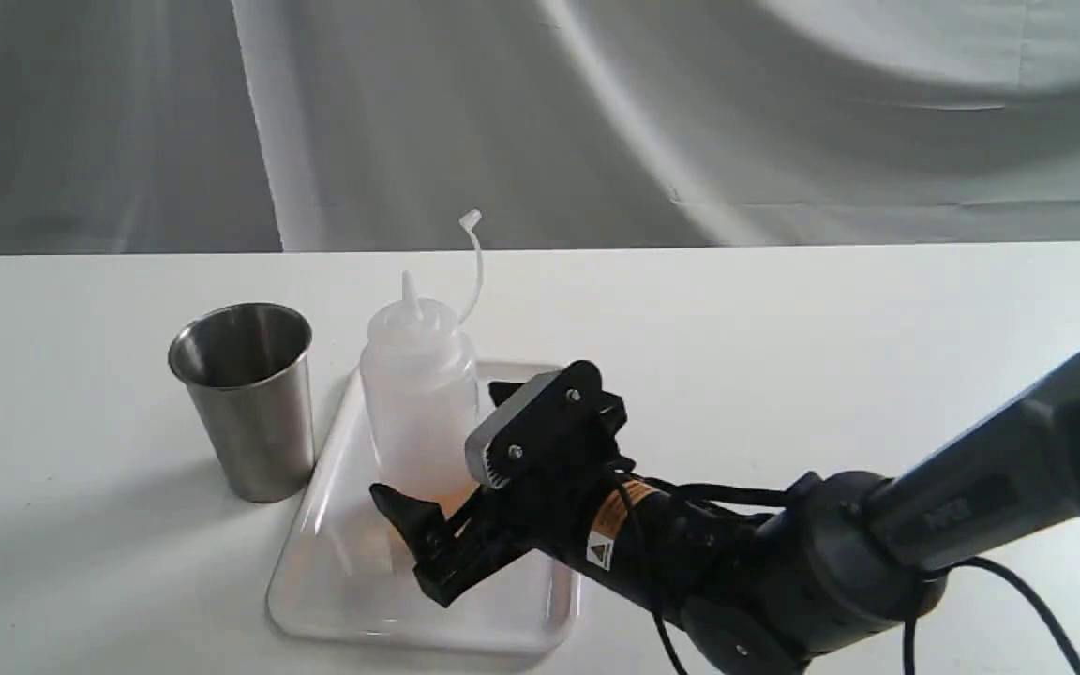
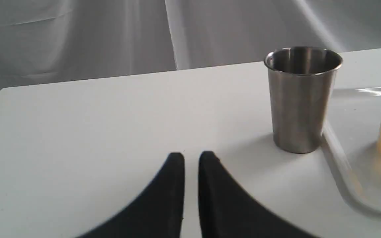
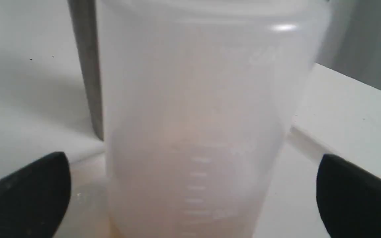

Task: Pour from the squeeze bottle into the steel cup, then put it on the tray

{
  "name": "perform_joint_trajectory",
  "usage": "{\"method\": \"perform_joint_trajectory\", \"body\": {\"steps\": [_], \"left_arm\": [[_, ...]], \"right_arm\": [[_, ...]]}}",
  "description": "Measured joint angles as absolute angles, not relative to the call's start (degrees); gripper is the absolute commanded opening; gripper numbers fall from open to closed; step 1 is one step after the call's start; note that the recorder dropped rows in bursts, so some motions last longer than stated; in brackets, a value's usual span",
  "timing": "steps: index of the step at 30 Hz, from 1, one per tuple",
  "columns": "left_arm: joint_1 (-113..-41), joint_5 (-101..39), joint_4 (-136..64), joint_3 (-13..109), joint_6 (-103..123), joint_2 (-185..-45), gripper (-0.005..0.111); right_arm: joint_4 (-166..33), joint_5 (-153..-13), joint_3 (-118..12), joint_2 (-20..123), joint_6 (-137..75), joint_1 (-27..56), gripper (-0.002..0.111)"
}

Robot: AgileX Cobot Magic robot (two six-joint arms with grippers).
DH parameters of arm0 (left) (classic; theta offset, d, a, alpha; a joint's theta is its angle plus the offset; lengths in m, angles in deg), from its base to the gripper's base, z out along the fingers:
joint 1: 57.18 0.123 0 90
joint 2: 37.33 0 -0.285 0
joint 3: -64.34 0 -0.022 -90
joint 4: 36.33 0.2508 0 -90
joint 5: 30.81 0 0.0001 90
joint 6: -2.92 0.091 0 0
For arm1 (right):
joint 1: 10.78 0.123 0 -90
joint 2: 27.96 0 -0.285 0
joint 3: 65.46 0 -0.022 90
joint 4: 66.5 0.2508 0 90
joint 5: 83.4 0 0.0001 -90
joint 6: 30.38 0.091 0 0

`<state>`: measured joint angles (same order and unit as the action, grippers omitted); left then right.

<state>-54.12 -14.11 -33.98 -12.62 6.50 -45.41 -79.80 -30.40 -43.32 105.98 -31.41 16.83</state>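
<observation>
Squeeze bottle [image 3: 197,99], graduation marks [image 3: 195,186] (blurred), orange sticker [image 1: 613,514]

Warning-triangle sticker [image 1: 602,551] on right arm [image 1: 971,497]

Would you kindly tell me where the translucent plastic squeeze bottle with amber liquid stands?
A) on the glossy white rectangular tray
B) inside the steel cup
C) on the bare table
A: the translucent squeeze bottle stands upright on the glossy white tray, its base inside the raised rim.
</observation>
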Motion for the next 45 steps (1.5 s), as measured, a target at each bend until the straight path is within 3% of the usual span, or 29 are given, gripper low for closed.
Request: {"method": "perform_joint_trajectory", "body": {"steps": [22, 37, 45], "left_arm": [[-54.12, -14.11, -33.98, -12.62, 6.50, -45.41, 0.008], [-54.12, -14.11, -33.98, -12.62, 6.50, -45.41, 0.008], [-54.12, -14.11, -33.98, -12.62, 6.50, -45.41, 0.008]], "right_arm": [[-82.67, -31.20, -27.72, 89.74, -33.22, 16.07, 0.105], [-81.01, -31.57, -15.62, 69.17, -33.35, 16.07, 0.105], [-80.72, -44.30, -13.08, 56.84, -33.35, 16.07, 0.105]]}}
